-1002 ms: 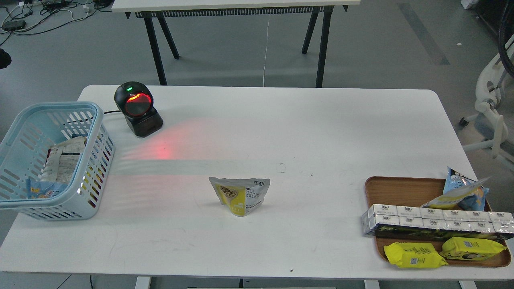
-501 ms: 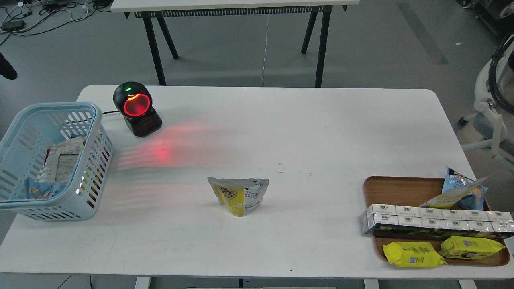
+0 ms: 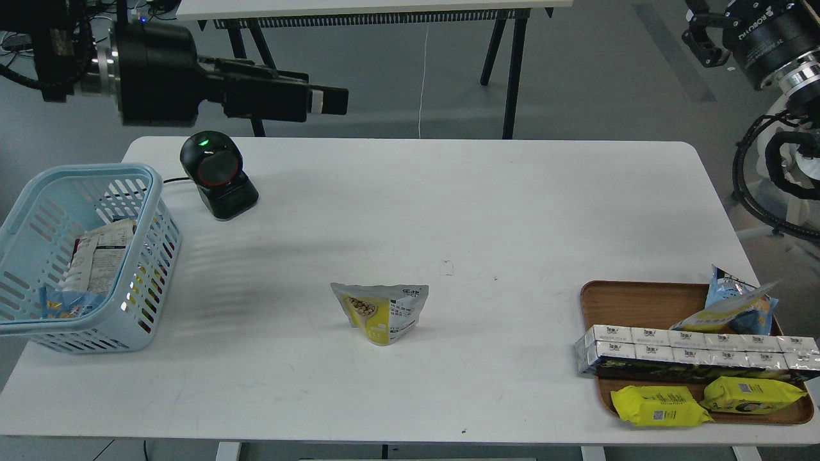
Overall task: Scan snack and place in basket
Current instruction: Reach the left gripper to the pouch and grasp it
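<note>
The snack [image 3: 382, 310], a white-and-yellow pouch picturing tan beans, stands on the white table near the middle front. The light blue basket [image 3: 151, 192] stands at the table's left edge with a few packets inside. My left arm comes in at the top left, and its gripper [image 3: 323, 101] points right, high above the table's back edge, far from the snack and holding nothing. Its fingers are dark and seen side-on, so I cannot tell them apart. My right arm shows at the top right with part of its black gripper; its fingertips are out of view.
A black barcode scanner [image 3: 218, 174] with a green light stands at the back left beside the basket. A brown wooden tray [image 3: 634, 299] at the front right holds white cartons, two yellow packets and a blue-and-yellow bag. A black-legged table stands behind.
Both arms have come into view at the top, the left reaching to the right. The scanner's red window and the red glow on the table have gone dark. The snack has not moved.
</note>
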Robot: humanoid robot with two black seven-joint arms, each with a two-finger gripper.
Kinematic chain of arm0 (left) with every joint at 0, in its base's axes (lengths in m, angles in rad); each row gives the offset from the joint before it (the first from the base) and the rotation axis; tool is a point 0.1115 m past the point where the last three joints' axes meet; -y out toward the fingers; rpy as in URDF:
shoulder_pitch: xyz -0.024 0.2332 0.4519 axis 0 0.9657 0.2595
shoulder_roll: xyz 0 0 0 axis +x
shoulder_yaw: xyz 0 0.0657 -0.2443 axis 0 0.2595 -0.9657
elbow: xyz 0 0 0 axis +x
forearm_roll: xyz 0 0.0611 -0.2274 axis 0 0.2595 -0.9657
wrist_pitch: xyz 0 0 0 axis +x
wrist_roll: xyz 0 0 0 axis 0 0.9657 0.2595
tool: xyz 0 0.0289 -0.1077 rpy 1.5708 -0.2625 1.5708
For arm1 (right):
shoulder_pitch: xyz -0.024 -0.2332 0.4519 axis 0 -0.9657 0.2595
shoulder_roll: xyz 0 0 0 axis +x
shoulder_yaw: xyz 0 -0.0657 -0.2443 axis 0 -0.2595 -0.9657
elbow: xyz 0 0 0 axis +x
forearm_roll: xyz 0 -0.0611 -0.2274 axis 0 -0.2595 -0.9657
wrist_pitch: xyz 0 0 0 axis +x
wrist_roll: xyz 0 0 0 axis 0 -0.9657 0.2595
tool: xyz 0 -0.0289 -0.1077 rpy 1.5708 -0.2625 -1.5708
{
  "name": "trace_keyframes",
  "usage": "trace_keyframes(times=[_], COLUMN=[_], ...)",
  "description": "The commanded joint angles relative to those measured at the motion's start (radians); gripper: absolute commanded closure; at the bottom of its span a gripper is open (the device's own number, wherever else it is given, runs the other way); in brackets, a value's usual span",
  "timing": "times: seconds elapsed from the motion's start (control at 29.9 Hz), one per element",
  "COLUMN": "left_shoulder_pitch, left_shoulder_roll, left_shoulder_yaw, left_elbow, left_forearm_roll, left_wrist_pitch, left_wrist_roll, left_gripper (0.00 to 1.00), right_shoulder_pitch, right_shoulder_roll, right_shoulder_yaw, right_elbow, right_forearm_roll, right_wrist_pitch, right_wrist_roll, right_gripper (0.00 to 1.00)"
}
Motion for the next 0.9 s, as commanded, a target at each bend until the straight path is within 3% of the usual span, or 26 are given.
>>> trace_keyframes(times=[0.0,0.13,0.27,0.77,0.87], left_shoulder_pitch=[0.000,0.026,0.088,0.158,0.192], left_shoulder_roll=[-0.021,-0.102,-0.161,-0.383,-0.434], left_shoulder_yaw=[0.091,0.149,0.171,0.160,0.160], left_elbow=[-0.018,-0.024,-0.029,-0.001,0.058], left_forearm_roll=[0.118,0.170,0.236,0.253,0.253], left_wrist_pitch=[0.102,0.126,0.220,0.234,0.265], left_wrist_roll=[0.000,0.000,0.000,0.000,0.000], left_gripper=[0.07,0.08,0.08,0.08,0.08], right_shoulder_pitch=[-0.001,-0.013,-0.016,-0.059,-0.064], right_shoulder_roll=[0.000,0.008,0.011,0.005,-0.001], right_shoulder_yaw=[-0.002,-0.002,-0.002,-0.003,-0.003], right_elbow=[-0.001,-0.001,-0.009,-0.016,-0.016], right_forearm_roll=[0.000,0.000,0.000,0.000,0.000], right_wrist_pitch=[0.000,0.000,0.000,0.000,0.000], right_wrist_roll=[0.000,0.000,0.000,0.000,0.000], right_gripper=[0.02,0.02,0.02,0.02,0.02])
